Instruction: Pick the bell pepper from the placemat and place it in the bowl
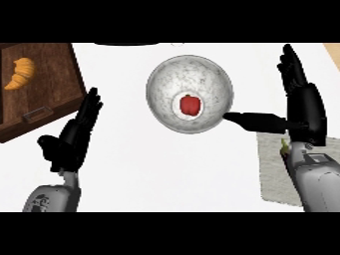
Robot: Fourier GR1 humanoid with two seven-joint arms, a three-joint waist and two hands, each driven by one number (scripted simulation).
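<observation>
Bell pepper (191,104) sits inside bowl (165,79), just left of right robot hand (305,107), released, fingers straight, thumb near the rim; left robot hand (73,137) relaxed, well apart.

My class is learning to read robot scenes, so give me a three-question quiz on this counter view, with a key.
1. True or false: the red pepper lies on the placemat.
2. What lies on the wooden tray? A) croissant B) spoon C) cup
3. Fill in: the left hand and the right hand are both ___ (open/shut).
Key: 1 false, it lies in the bowl; 2 A; 3 open.
</observation>
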